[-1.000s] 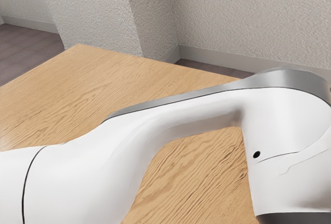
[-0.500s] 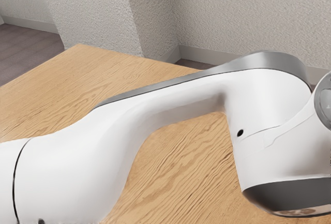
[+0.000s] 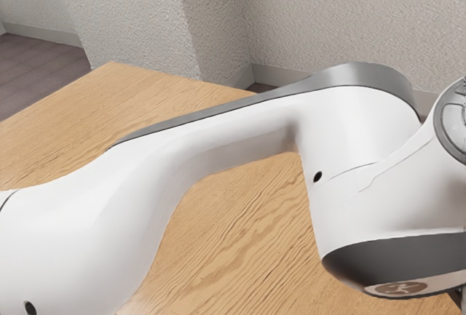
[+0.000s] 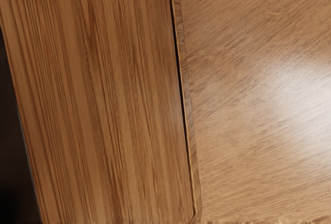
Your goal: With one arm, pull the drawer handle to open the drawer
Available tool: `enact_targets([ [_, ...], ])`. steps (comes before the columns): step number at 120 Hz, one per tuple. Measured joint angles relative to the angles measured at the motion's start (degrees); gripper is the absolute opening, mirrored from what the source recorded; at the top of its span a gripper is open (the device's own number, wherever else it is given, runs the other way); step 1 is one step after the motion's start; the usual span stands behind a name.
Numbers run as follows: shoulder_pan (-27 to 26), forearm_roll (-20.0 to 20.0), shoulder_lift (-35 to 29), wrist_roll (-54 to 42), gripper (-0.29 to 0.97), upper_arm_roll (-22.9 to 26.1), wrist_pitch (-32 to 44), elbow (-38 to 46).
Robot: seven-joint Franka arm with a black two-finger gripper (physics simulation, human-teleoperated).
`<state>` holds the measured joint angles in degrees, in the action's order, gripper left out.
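Beneath our gripper a wooden panel [image 4: 103, 100] adjoins the table [image 4: 258, 79]; whether it is the drawer, we cannot tell. Our arm [image 3: 218, 162] stretches over the table, bending downward; the gripper's state we cannot tell.

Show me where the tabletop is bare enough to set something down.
Bare tabletop lies between the arm and the wall corner, at the exterior view's left. A smaller bare patch sits below the arm's bend, at the lower middle. The exterior view's right is crowded by the arm's joint.
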<state>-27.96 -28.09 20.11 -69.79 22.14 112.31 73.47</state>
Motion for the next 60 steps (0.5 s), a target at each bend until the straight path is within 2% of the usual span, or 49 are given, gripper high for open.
enact_targets([
  [12,-0.6,0.7,-2.7,0.0,0.46,-0.8,-0.4,2.5],
  [29,-1.5,1.8,-5.6,0.1,0.38,-1.9,-0.8,5.3],
  [41,-2.0,2.3,-7.5,0.1,0.19,-2.4,-1.1,6.9],
  [47,-2.3,2.5,-8.6,0.1,0.18,-2.7,-1.2,7.7],
  [54,-2.5,2.7,-10.0,0.1,0.08,-2.9,-1.4,9.0],
  [60,-3.1,3.2,-11.7,0.1,-0.11,-3.4,-1.4,10.5],
])
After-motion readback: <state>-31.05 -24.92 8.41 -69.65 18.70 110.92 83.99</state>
